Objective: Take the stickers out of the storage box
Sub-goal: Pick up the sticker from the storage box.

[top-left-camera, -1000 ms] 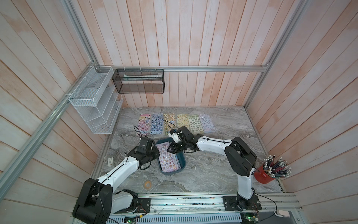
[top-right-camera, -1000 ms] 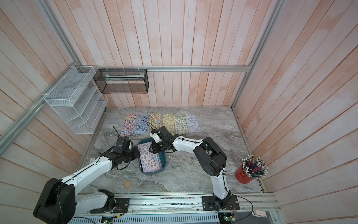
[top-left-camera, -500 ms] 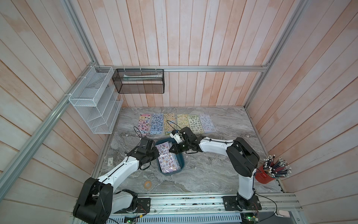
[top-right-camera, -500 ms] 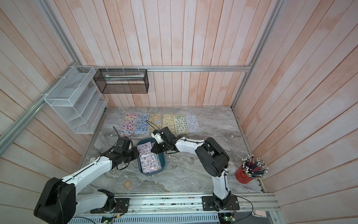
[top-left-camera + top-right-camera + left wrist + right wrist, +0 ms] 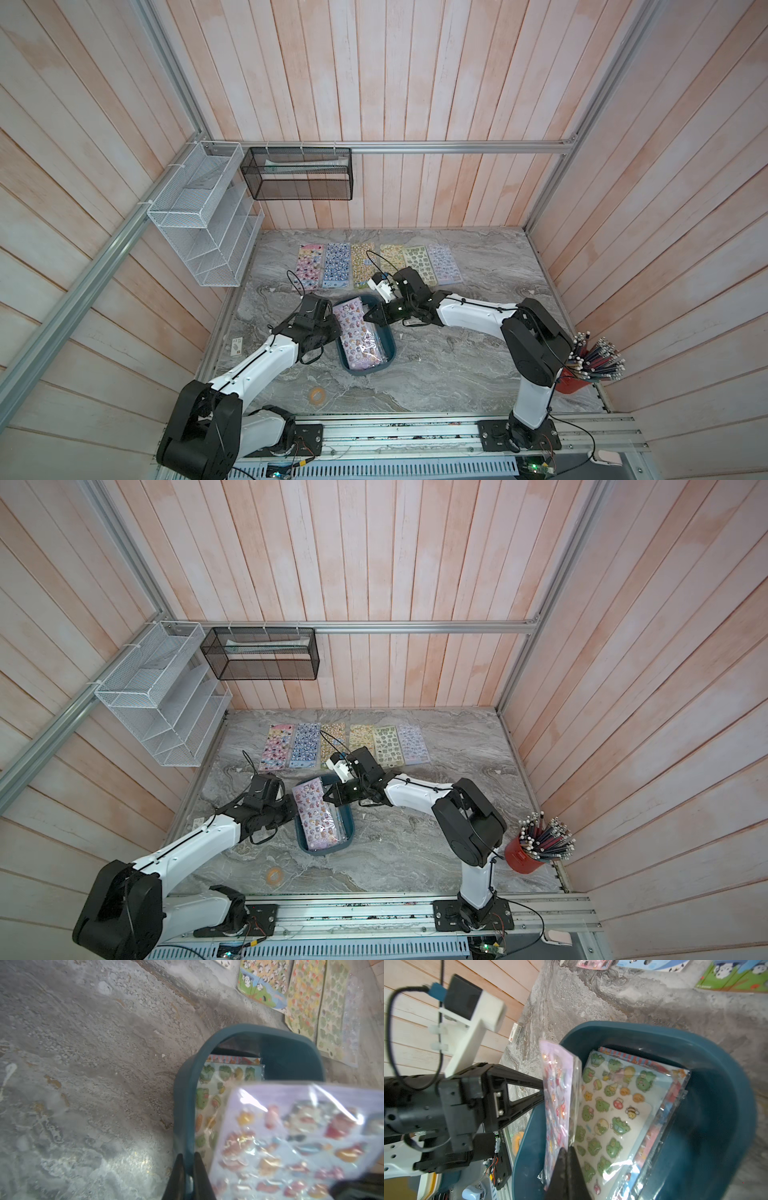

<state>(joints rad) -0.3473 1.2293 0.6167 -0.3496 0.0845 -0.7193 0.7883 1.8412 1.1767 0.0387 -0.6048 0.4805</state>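
A white wire rack point(image 5: 203, 224) hung on the left wall. On the table point(image 5: 457, 365), the left fingers point(image 5: 178, 1178) were almost closed. They pinched the rim of the storage box point(image 5: 390, 347) on the side nearest that arm, one finger inside the wall and one outside. The box sat near the middle of the table with stickers stacked in it, and a green frog sheet point(image 5: 610, 1109) lay uppermost of the flat ones. A lilac sheet point(image 5: 357, 332) was raised and tilted above them. The right fingers point(image 5: 571, 1178) were fully closed on that sheet's edge. Behind the box, a row of six stickers point(image 5: 359, 270) lay side by side on the table. At the far right stood a red cup point(image 5: 567, 380) of pencils.
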